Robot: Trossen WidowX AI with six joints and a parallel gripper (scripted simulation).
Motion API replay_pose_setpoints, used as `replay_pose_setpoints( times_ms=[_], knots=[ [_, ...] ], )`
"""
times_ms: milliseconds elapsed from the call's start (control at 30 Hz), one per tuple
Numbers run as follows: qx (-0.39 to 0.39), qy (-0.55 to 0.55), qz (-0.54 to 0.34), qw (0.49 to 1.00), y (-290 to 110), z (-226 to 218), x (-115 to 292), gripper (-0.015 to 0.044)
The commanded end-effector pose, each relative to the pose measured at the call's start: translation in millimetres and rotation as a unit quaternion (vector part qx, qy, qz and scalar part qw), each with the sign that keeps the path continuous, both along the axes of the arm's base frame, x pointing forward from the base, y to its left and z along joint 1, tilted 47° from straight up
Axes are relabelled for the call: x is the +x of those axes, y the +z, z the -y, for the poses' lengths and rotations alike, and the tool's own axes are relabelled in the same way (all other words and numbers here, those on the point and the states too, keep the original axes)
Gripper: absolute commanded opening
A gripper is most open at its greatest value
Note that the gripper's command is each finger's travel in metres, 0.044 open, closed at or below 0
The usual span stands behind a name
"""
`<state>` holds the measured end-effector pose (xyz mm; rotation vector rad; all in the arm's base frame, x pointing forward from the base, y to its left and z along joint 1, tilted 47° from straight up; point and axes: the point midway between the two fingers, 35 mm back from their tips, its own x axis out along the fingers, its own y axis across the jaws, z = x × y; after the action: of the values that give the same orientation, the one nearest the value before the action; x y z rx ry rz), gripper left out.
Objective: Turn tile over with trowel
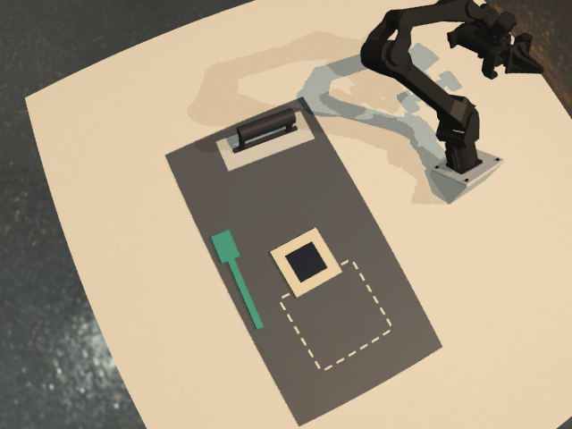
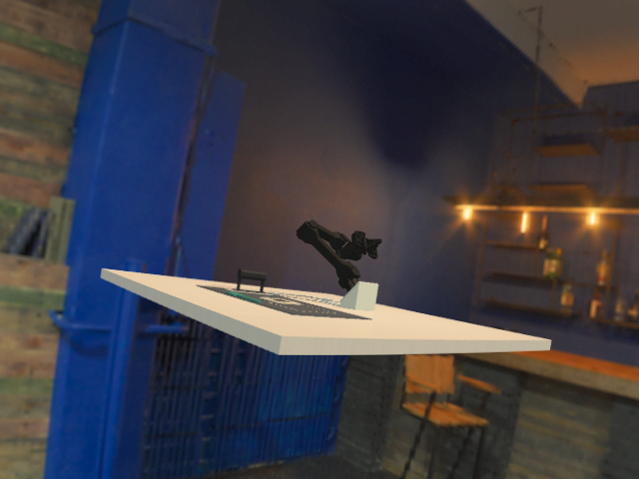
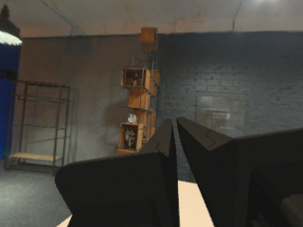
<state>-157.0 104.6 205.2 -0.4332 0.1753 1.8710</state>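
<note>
A green trowel [image 1: 235,277] [image 2: 240,295] lies flat on the dark mat [image 1: 286,194], its blade toward the far end. A cream tile [image 1: 306,261] with its dark marked square facing up lies right of the trowel, overlapping the far left corner of the dashed outline [image 1: 384,318]. My gripper [image 1: 531,62] [image 2: 377,241] [image 3: 173,124] is shut on nothing. It hangs high at the far right edge of the table, far from the mat, pointing out toward the room. The wrist view shows the closed fingers, a strip of table and the room behind.
A dark handle-shaped block [image 1: 266,129] [image 2: 251,278] stands on a pale patch at the mat's far end. The arm's base [image 1: 464,172] [image 2: 360,296] stands on the table [image 1: 115,184] right of the mat.
</note>
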Motion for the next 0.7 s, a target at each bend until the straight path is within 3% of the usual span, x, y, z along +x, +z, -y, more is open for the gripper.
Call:
replay_pose_setpoints(
  times_ms=[0, 300, 433, 667],
  knots=[
    [0.0, 0.0, 0.0, 1.0, 0.0, 0.0, 0.0, 0.0],
    [0.0, 0.0, 0.0, 1.0, 0.0, 0.0, 0.0, 0.0],
    [0.0, 0.0, 0.0, 1.0, 0.0, 0.0, 0.0, 0.01],
    [0.0, 0.0, 0.0, 1.0, 0.0, 0.0, 0.0, 0.01]
  ],
)
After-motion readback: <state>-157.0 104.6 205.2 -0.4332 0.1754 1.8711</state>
